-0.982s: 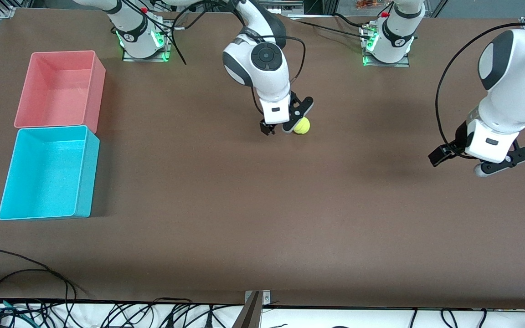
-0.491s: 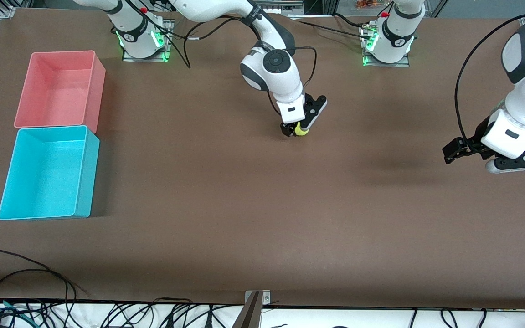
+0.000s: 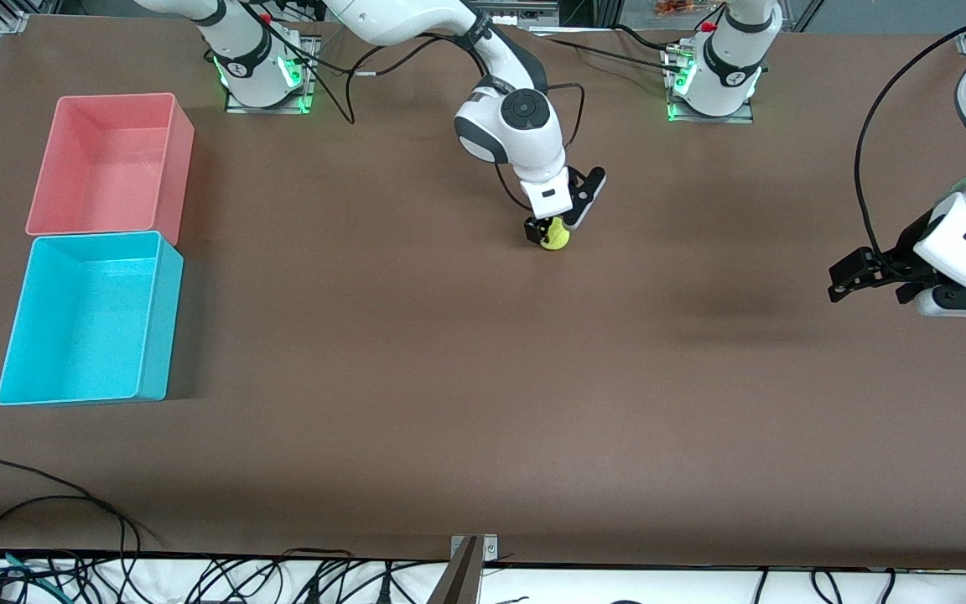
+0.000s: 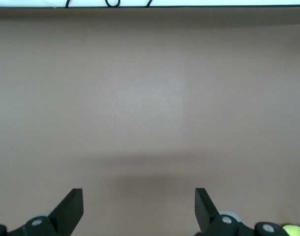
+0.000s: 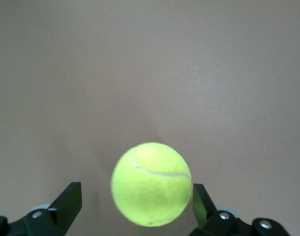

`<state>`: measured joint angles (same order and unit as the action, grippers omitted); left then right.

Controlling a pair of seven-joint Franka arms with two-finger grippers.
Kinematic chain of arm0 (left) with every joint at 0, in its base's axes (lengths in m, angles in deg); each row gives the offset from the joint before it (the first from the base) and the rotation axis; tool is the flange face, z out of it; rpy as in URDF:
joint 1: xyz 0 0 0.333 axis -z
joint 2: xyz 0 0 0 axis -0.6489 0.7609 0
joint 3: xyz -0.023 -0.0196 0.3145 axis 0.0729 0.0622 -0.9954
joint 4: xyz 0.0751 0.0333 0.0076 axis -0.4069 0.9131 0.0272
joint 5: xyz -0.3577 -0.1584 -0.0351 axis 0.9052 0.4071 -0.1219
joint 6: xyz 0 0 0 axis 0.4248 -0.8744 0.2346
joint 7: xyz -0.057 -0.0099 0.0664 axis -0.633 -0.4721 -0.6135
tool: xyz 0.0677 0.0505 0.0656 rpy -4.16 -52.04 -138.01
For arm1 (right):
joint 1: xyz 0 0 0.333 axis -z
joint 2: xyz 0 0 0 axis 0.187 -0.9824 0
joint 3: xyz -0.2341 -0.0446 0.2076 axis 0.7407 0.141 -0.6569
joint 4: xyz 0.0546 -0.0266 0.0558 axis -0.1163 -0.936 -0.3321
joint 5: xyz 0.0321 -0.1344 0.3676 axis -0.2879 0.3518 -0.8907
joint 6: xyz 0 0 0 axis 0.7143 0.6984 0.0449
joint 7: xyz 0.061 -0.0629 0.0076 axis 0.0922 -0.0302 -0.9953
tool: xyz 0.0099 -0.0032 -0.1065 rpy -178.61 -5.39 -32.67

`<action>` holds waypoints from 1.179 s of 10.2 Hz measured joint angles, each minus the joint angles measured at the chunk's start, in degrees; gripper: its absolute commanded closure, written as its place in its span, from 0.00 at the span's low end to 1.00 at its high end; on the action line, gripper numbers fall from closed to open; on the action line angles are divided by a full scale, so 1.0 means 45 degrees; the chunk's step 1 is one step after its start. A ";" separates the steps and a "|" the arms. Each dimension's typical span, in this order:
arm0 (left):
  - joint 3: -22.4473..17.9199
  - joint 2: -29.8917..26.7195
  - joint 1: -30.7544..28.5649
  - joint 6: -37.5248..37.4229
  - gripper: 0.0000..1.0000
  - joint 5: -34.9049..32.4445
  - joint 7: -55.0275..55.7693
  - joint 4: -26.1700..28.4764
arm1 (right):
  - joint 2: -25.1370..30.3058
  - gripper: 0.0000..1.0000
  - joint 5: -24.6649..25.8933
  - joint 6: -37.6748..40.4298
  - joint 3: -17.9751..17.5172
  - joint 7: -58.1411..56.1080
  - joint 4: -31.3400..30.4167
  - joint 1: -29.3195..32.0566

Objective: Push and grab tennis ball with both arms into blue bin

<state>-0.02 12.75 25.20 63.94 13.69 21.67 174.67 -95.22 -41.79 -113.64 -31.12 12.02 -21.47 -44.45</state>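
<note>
Right gripper (image 3: 552,228) hung spread over the tennis ball (image 3: 556,236), mid-table in the front view, the blue bin (image 3: 153,335) toward nine o'clock. Left gripper (image 3: 911,289) waited spread at three o'clock. Right wrist view showed the ball (image 5: 151,184) between open fingers (image 5: 66,201), seemingly untouched: light, fuzzy, springy, best pinched across its middle.

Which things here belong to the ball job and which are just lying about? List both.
Job:
- tennis ball, between the open fingers of the right hand
- blue bin, on the left in the front view
- left hand, open, over bare table

Lying about:
- pink bin, beside the blue bin
- cables at the table's near edge
</note>
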 measured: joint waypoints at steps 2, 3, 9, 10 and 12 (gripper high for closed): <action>-0.0979 -0.0105 0.1470 -0.0002 0.00 0.0002 -0.0192 -0.0162 | -0.0283 0.00 0.0611 -0.0017 0.0066 -0.0003 0.0000 0.0005; -0.1583 -0.0222 0.2235 -0.0006 0.00 0.0002 -0.0269 -0.0184 | -0.0345 0.00 0.0670 -0.0018 0.0068 -0.0003 0.0003 0.0004; -0.4608 -0.0761 0.4928 -0.0759 0.00 0.0002 -0.2156 -0.0181 | -0.0494 0.44 0.1474 -0.1279 0.0092 -0.0020 0.0024 -0.0092; -0.4744 -0.0832 0.4951 -0.0821 0.00 0.0002 -0.2411 -0.0178 | -0.0633 0.63 0.1756 -0.1338 0.0168 -0.0020 0.0019 -0.0090; -0.4767 -0.0855 0.4960 -0.0857 0.00 0.0002 -0.2602 -0.0153 | -0.0720 0.73 0.1901 -0.1608 0.0193 -0.0020 0.0024 -0.0093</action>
<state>-21.46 8.90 47.52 60.08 13.70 9.96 173.98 -98.45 -33.24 -120.88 -30.25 11.93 -21.36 -44.87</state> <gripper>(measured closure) 0.000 0.335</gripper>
